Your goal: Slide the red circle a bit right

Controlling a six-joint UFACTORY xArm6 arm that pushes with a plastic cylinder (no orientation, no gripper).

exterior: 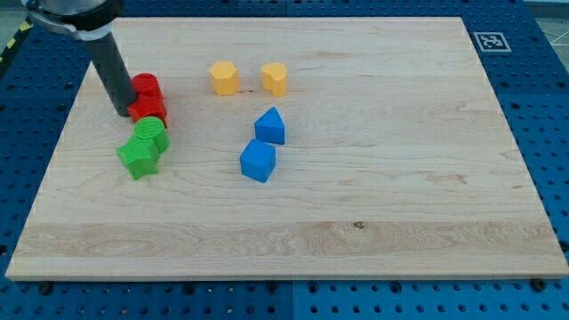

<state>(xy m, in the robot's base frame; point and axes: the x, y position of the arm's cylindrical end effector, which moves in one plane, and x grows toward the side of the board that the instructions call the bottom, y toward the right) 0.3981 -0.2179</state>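
Note:
The red circle (147,87) lies at the view's upper left of the wooden board (373,196). A second red block (149,110) touches it just below. My tip (125,114) stands on the board at the left side of the two red blocks, touching or nearly touching them, level with the lower one. The dark rod rises up and left from there and hides part of the red circle's left edge.
Two green blocks (151,132) (139,157) lie just below the red ones. Two yellow blocks (223,77) (275,78) lie at top centre. Two blue blocks (270,126) (258,161) lie in the middle. A marker tag (490,41) sits at the board's top right corner.

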